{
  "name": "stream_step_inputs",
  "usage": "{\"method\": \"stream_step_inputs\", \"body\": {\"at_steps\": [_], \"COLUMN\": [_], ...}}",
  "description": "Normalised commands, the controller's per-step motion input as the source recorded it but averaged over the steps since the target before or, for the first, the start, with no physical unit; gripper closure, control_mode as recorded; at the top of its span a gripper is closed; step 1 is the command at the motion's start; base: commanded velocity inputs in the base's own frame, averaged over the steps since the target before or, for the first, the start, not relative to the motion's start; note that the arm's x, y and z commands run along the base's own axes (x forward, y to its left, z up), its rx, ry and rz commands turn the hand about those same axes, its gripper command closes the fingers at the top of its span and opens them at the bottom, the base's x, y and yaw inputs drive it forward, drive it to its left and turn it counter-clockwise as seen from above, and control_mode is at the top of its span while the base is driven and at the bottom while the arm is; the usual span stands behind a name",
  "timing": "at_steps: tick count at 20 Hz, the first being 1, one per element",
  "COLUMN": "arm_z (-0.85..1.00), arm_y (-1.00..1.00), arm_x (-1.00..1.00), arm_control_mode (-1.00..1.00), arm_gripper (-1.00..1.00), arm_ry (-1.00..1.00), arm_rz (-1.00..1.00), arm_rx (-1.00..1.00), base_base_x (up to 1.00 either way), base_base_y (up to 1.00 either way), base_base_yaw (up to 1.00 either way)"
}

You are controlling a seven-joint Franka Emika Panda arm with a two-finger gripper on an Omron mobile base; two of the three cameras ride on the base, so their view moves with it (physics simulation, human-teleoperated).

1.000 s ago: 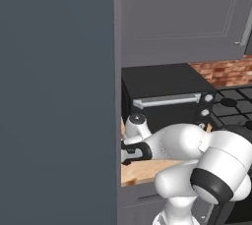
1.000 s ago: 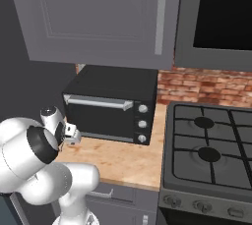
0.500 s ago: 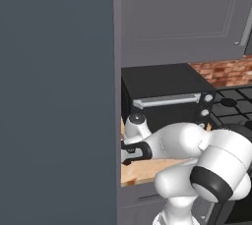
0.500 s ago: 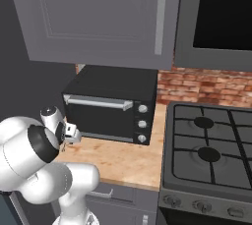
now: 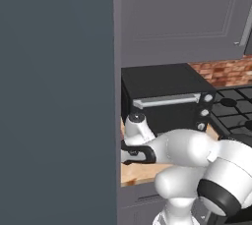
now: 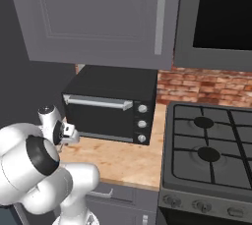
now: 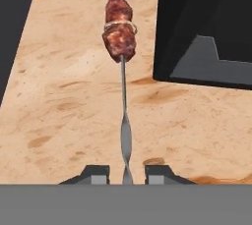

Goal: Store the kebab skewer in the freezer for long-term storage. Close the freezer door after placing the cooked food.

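The kebab skewer (image 7: pixel 120 27) lies on the wooden counter (image 7: pixel 64 101), its reddish-brown chunks pointing away from me and its thin metal stem running back toward my hand. My gripper (image 7: pixel 127 174) is shut on the end of that stem, low over the counter. The hand also appears at the counter's left end, in front of the toaster oven (image 6: pixel 106 108), as gripper (image 6: pixel 69 133). The freezer (image 5: pixel 59 96) rises as a tall slate-grey panel immediately left of my hand. Whether that panel is the freezer door or the unit's side I cannot tell.
The black toaster oven (image 7: pixel 206 27) stands close to the right of the skewer. A gas hob (image 6: pixel 211 145) lies further right, with grey wall cabinets (image 6: pixel 103 17) above the counter and a brick backsplash (image 6: pixel 197 84) behind.
The jaws have come together on the skewer's stem. The arm has sunk lower at the elbow and forearm, and the base views have hardly shifted.
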Motion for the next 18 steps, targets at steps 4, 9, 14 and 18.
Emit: {"method": "stream_step_inputs", "body": {"at_steps": [4, 9, 14, 18], "arm_z": [0.07, 0.52, 0.83, 0.93], "arm_y": [-0.04, -0.06, -0.06, -0.02], "arm_x": [-0.47, -0.62, -0.78, -0.82], "arm_control_mode": [-1.00, -1.00, -1.00, -1.00], "arm_gripper": [1.00, 1.00, 1.00, 1.00], "arm_ry": [0.00, 0.00, -0.06, -0.10], "arm_rz": [0.00, 0.00, 0.01, 0.04], "arm_rx": [0.00, 0.00, 0.00, 0.00], "base_base_x": [0.00, 0.00, 0.00, 0.00], "base_base_y": [0.00, 0.00, 0.00, 0.00], "base_base_yaw": [0.00, 0.00, 0.00, 0.00]}}
